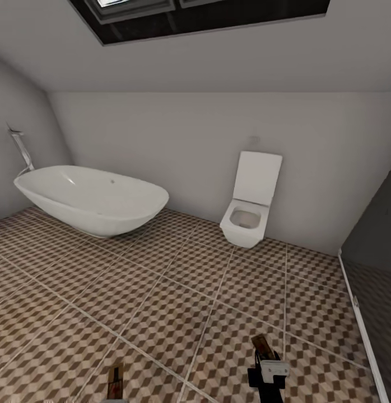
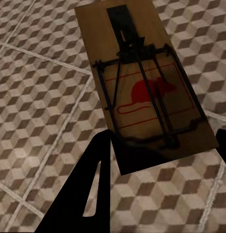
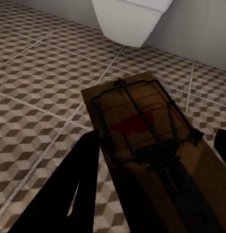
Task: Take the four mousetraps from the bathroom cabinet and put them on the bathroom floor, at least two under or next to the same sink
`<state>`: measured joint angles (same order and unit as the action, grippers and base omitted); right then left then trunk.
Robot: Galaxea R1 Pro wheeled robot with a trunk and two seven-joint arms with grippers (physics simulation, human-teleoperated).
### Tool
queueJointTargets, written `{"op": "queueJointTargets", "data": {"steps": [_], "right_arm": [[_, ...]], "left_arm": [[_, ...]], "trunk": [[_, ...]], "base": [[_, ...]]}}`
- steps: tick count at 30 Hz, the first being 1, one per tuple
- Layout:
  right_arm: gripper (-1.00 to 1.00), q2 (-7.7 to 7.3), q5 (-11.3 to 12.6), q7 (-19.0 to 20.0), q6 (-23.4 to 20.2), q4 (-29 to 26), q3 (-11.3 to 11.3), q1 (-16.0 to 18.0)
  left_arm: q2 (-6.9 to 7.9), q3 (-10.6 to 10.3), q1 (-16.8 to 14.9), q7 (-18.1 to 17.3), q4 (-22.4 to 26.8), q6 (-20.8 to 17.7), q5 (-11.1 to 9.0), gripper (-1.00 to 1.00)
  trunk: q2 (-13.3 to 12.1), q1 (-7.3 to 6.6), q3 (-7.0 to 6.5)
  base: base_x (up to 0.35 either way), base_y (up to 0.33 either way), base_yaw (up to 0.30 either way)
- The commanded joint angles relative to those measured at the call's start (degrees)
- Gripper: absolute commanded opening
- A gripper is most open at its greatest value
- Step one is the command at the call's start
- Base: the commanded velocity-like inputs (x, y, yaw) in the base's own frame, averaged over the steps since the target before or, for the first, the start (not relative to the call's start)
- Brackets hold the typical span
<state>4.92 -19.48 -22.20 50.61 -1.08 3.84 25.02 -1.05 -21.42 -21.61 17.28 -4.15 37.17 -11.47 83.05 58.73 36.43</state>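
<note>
Each gripper holds one mousetrap over the cube-patterned bathroom floor [image 1: 162, 291]. In the head view, my left gripper [image 1: 115, 386] sits at the bottom edge with a brown mousetrap [image 1: 115, 374] sticking forward. My right gripper [image 1: 267, 366] carries another mousetrap [image 1: 261, 345]. In the left wrist view, the left gripper [image 2: 159, 162] is shut on a wooden mousetrap [image 2: 142, 92] with a red mouse print and dark wire. In the right wrist view, the right gripper [image 3: 151, 165] is shut on a like mousetrap [image 3: 142, 121]. The cabinet and the sink are out of view.
An oval white bathtub [image 1: 92, 198] with a chrome floor tap [image 1: 21, 148] stands at the left. A white toilet [image 1: 250, 207] hangs on the far wall, also seen as toilet [image 3: 130, 19]. A dark glass panel [image 1: 375, 268] runs along the right. Open tiles lie between.
</note>
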Motion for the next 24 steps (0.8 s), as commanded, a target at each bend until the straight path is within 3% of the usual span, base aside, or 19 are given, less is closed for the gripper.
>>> {"op": "queueJointTargets", "data": {"steps": [1,24], "right_arm": [[-1.0,0.01,-0.61,-0.38,0.11,0.02,0.38,0.02],[-1.0,0.01,-0.6,-0.38,0.11,0.02,0.38,0.02]], "left_arm": [[-0.04,-0.51,-0.09,0.3,-0.24,0.27,-0.22,-1.0],[0.0,-0.47,-0.1,0.3,-0.24,0.27,-0.22,-1.0]], "trunk": [[0.03,0.0,0.05],[0.03,0.0,0.05]], "base": [[0.0,0.0,0.286],[0.0,0.0,0.286]]}}
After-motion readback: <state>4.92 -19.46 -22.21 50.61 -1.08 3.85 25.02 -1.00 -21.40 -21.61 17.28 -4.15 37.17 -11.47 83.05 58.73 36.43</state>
